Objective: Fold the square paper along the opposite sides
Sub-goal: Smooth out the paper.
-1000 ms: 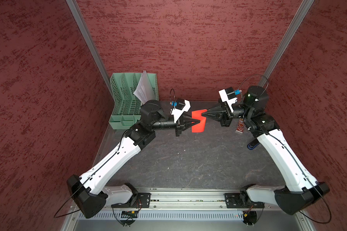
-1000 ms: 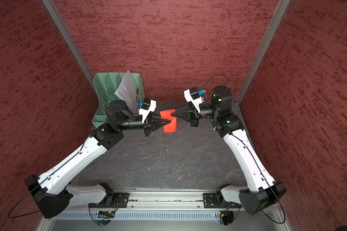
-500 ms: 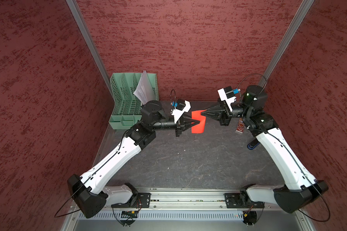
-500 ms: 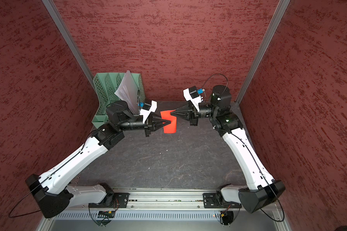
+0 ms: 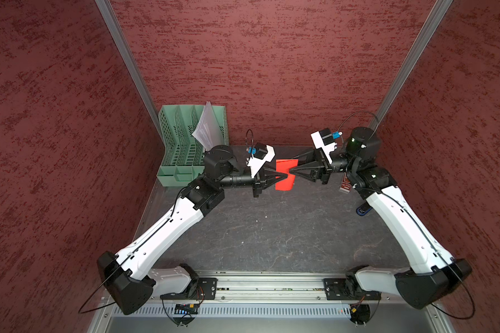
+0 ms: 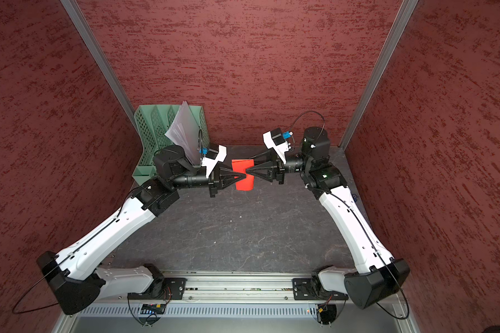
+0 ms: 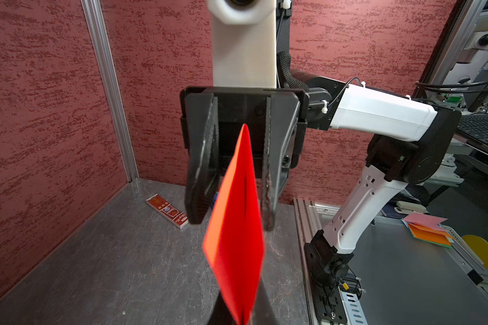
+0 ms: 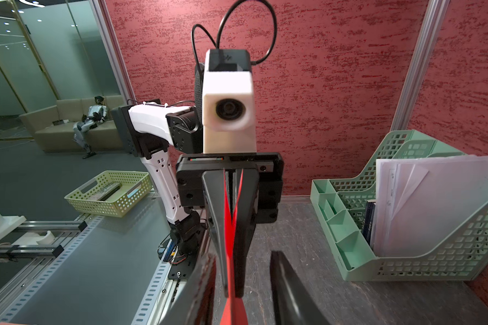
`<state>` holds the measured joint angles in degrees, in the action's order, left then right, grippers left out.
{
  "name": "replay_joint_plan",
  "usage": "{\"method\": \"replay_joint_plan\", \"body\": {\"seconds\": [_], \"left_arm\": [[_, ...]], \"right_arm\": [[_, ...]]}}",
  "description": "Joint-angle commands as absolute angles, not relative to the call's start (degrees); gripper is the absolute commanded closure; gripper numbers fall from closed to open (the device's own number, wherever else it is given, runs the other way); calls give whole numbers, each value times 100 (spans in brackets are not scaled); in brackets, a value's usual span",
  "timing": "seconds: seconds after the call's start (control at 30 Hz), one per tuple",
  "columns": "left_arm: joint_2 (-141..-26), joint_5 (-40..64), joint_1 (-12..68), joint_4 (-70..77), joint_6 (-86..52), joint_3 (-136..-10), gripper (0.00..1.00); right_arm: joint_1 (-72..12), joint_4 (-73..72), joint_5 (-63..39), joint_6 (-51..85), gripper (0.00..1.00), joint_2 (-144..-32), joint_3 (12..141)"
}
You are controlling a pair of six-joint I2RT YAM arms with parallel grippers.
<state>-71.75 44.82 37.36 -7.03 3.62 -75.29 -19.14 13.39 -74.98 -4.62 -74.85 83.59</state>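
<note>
Bright red square paper (image 5: 284, 184), folded double, upright in mid-air, edge-on between pincers — loose layers splayed apart

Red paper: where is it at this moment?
In a top view the red paper hangs above the back middle of the table, pinched by the left gripper; the right gripper stands open around its opposite edge.

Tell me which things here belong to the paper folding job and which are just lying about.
Job: square paper; left tool, shut on it; right tool, open around its edge.

Lying about: green file rack; white sheets in it; printed card; small blue object.
</note>
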Motion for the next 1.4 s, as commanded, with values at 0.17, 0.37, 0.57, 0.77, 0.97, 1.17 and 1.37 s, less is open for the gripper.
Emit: {"method": "replay_joint_plan", "body": {"seconds": [0.17, 0.37, 0.57, 0.77, 0.97, 1.17, 1.37], "left_arm": [[-6910, 4308, 3630, -611, 464, -7560, 100], [-6899, 4298, 3592, -514, 443, -7593, 100], [-6899, 4289, 3576, -473, 441, -7638, 100], [-6893, 4293, 3574, -447, 439, -7664, 100], [-6858, 4293, 3577, -431, 440, -7706, 100], [-6830, 4307, 3569, -422, 440, -7729, 100], [-6814, 4282, 3577, -361, 441, -7763, 100]], "right_arm": [[-1924, 1187, -7685, -397, 96, -7372, 8271], [-1924, 1116, -7644, -347, 74, -7369, 8224], [-1926, 1082, -7704, -325, 100, -7417, 8191], [-1928, 1038, -7695, -273, 89, -7418, 8169], [-1933, 930, -7734, -176, 59, -7470, 8099], [-1949, 635, -7791, 13, 100, -7515, 8060], [-1967, 589, -7778, 42, 55, -7521, 7990]]}}
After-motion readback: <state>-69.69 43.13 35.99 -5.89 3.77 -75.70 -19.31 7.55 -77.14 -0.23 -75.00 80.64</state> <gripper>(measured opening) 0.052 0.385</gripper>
